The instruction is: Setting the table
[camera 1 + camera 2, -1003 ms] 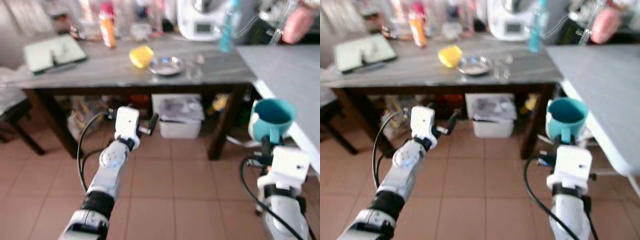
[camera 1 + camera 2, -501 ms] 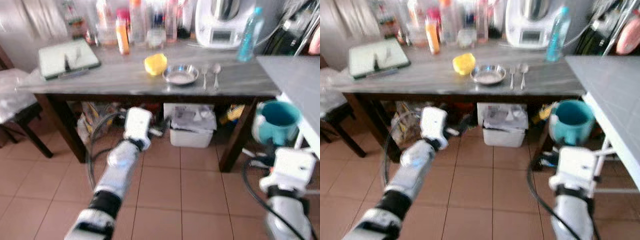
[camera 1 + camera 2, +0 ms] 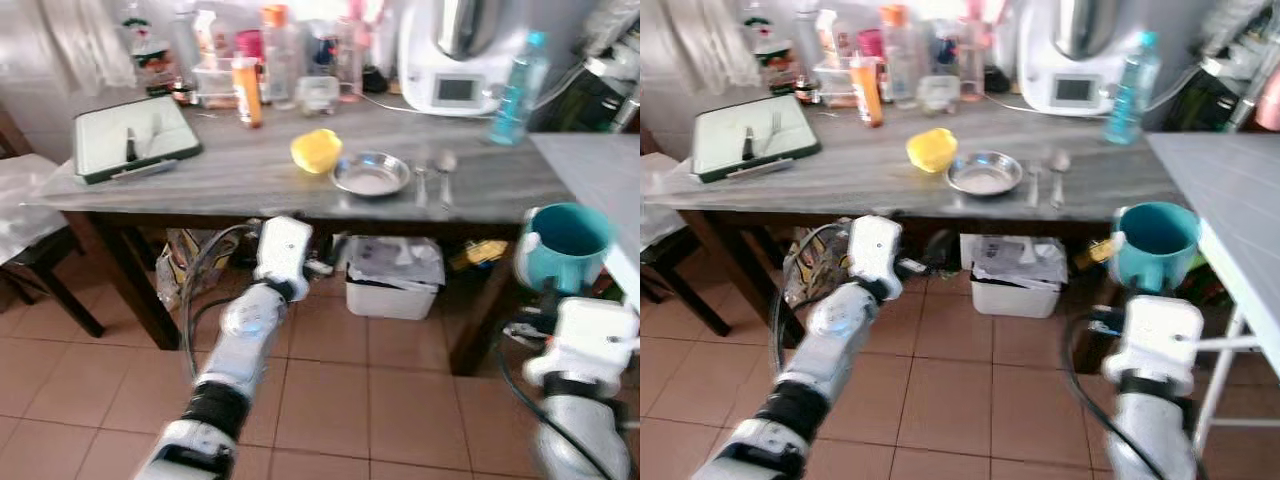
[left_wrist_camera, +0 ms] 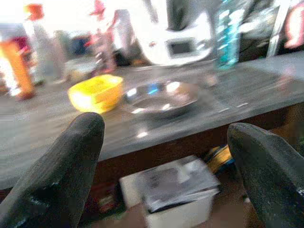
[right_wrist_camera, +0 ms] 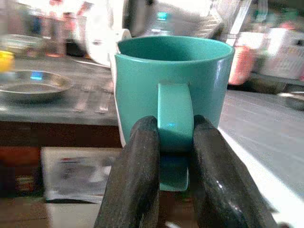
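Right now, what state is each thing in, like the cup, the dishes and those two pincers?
Teal mug: upright, held by its handle, off the table.
Right pincer: shut on the mug's handle.
Left pincer: open, empty, facing the table.
Steel plate: flat on the table, empty.
Yellow bowl: on the table, beside the plate.

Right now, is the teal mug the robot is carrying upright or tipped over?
Upright. The teal mug has its open rim on top and level, and the right hand pinches its handle from both sides, below the rim.

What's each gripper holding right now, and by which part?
Right gripper pinches the teal mug by its handle. Left gripper is open, holding nothing.
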`<state>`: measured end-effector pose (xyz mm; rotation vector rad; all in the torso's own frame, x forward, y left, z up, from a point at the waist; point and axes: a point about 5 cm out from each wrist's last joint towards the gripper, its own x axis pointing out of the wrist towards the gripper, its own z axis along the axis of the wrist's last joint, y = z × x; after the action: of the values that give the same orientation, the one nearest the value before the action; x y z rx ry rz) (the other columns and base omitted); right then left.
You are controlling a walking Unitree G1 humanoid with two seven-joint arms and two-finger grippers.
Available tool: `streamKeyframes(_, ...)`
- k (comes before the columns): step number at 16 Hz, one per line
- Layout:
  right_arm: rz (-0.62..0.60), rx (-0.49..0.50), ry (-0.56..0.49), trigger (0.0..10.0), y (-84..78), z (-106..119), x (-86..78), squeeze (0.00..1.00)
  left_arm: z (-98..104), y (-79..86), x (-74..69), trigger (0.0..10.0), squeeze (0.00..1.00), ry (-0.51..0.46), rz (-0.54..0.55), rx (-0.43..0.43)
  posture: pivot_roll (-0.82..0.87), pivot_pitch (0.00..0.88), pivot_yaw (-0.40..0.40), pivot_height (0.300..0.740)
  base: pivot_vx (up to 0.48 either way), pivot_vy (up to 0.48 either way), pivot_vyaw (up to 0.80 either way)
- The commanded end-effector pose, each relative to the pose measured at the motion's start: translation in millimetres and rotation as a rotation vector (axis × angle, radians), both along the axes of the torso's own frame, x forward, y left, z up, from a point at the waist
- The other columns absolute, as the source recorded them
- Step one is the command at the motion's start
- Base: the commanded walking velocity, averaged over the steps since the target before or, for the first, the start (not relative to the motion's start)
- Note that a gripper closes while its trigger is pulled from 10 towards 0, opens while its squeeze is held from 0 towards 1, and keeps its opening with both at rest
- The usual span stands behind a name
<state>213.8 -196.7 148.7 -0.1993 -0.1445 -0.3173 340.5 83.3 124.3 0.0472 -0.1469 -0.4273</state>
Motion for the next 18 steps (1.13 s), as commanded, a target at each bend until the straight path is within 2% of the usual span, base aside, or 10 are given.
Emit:
streamKeyframes(1,-0.018,-0.017,-0.023,10.0,-5.2,5.8,-2.5,0.00,3.8,-7.6,-0.5,10.0,0.00,-0.012,-0.021,-0.006,-0.07,0.065,0.045,0.740,0.394,0.000,0.00)
streamKeyframes(10,-0.024,-0.026,-0.020,10.0,-7.0,5.9,-3.4,0.00,6.6,-10.4,-3.1,10.0,0.00,-0.028,-0.046,-0.004,-0.07,0.068,0.044,0.740,0.396,0.000,0.00)
streamKeyframes(18,-0.018,-0.039,-0.017,10.0,-6.9,6.1,-3.0,0.00,12.1,-4.3,-6.6,10.0,0.00,-0.059,-0.065,0.008,-0.07,0.065,0.036,0.740,0.390,0.000,0.00)
